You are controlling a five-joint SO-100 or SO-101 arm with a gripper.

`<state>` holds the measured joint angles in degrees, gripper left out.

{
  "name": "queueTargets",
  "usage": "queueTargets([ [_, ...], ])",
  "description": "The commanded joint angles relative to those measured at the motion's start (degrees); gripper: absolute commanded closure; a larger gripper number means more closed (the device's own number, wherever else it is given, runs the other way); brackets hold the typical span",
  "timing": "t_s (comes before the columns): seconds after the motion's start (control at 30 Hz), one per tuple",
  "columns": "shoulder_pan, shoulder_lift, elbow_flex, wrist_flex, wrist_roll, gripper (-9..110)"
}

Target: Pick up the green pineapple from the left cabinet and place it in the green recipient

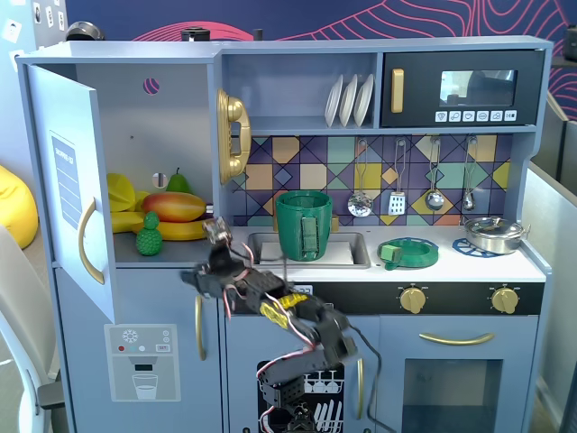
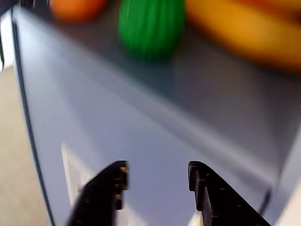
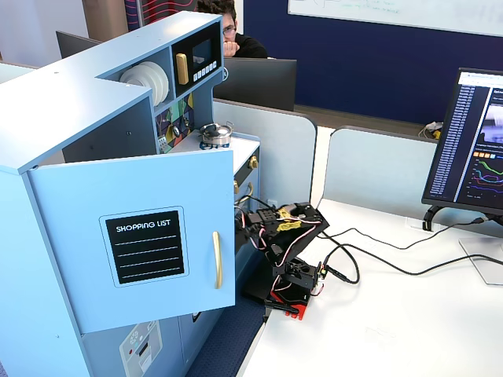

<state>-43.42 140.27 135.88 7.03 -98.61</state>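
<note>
The green pineapple (image 1: 149, 234) stands at the front of the left cabinet's (image 1: 176, 126) shelf, beside bananas and a red-orange mango. In the wrist view the pineapple (image 2: 150, 26) is at the top, blurred, on the grey shelf. My gripper (image 1: 200, 269) is in front of the cabinet, below and to the right of the pineapple, apart from it. In the wrist view the gripper (image 2: 157, 176) is open and empty, its black fingertips (image 2: 118, 176) over the pale lower cabinet front. The green recipient (image 1: 304, 225) stands upright in the sink, to the right of the gripper.
The cabinet door (image 1: 68, 180) is swung open to the left and also shows in the side fixed view (image 3: 134, 236). A mango (image 1: 173, 207), bananas (image 1: 185, 230) and a green pear (image 1: 178, 183) lie behind the pineapple. A flat green dish (image 1: 407, 253) and a metal pot (image 1: 494, 233) sit on the counter. The arm (image 3: 283, 228) stands on a white desk.
</note>
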Motion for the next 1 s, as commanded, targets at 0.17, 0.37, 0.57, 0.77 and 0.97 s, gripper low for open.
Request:
queueTargets([
  [0.17,0.18,-15.91,-17.58,-9.05,3.96,64],
  [0.37,1.14,-22.94,-23.38,-11.16,4.66,56],
  [0.57,2.37,-30.85,-28.21,-14.33,6.77,53],
  [0.77,3.52,-38.94,-36.47,-15.64,8.44,53],
  [0.97,3.34,-44.21,-41.92,-15.38,10.11,53],
])
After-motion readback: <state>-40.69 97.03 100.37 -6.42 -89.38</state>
